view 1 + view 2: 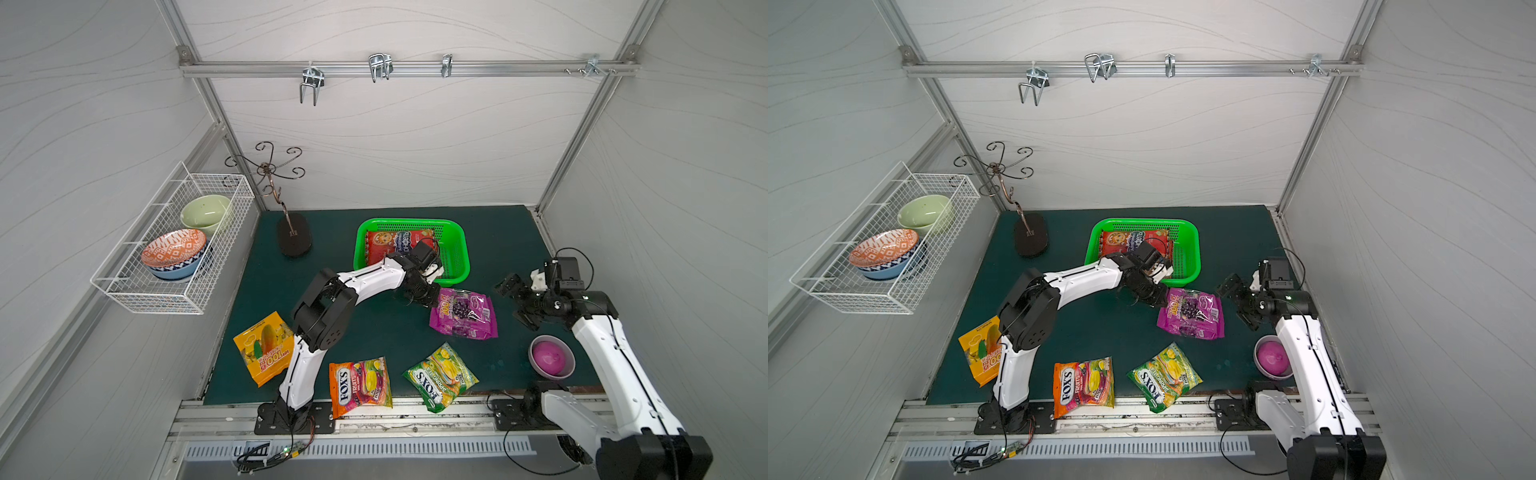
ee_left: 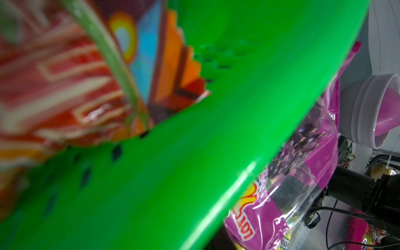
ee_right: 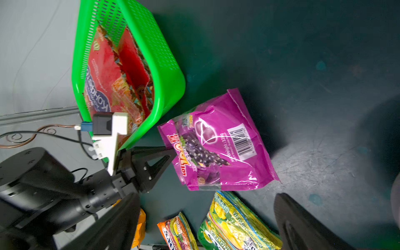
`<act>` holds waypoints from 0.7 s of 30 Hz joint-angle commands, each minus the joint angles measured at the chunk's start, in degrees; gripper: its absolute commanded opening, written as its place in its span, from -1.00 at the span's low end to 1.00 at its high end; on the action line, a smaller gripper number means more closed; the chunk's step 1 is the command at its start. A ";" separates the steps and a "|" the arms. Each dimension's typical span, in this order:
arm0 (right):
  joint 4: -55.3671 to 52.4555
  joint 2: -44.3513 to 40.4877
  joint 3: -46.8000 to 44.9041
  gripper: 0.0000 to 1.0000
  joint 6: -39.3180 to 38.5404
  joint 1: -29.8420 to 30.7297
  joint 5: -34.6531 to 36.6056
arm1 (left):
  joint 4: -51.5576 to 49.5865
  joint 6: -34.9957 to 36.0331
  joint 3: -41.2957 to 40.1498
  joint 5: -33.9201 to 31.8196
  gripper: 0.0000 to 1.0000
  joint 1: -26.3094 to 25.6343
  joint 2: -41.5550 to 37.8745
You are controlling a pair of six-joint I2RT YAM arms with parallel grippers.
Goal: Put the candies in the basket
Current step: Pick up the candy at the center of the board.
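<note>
**Left claw meeting grape bag; four bags lying outside basket**

The left arm is rising from the counter's [image 1: 374, 328] near edge, bending sharply at the elbow and reaching its forearm towards the green basket [image 1: 455, 249]. Its wrist is hanging over the basket's near rim. The left claw [image 3: 171, 151] is angling down, and its tip is touching a corner of the purple grape bag [image 1: 463, 311]. Whether it is clamping that corner cannot be told.

The right arm is standing at the right side. The right claw [image 1: 517, 303] is hovering with its fingers wide apart beyond the purple-lined bowl [image 1: 550, 356].

A red bag [image 1: 386, 243] is lying inside the basket. The purple grape bag is lying just beside the basket. The yellow-orange bag [image 1: 262, 347], orange FOX'S bag [image 1: 359, 384] and green FOX'S bag [image 1: 442, 376] are lying along the near edge.
</note>
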 commanded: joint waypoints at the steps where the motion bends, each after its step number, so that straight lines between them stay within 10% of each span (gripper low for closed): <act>1: 1.42 1.78 -4.38 0.93 -2.04 -3.18 -3.24 | -0.33 0.51 2.96 -0.52 -0.76 -0.17 1.61; 4: 2.73 3.30 -7.28 0.92 -2.29 -4.54 -5.50 | -0.41 0.91 3.25 0.39 -1.00 -0.17 1.73; 21: 3.29 5.58 -7.21 0.93 -12.02 -4.64 -10.70 | -6.45 1.65 6.22 3.62 -1.00 1.81 -7.36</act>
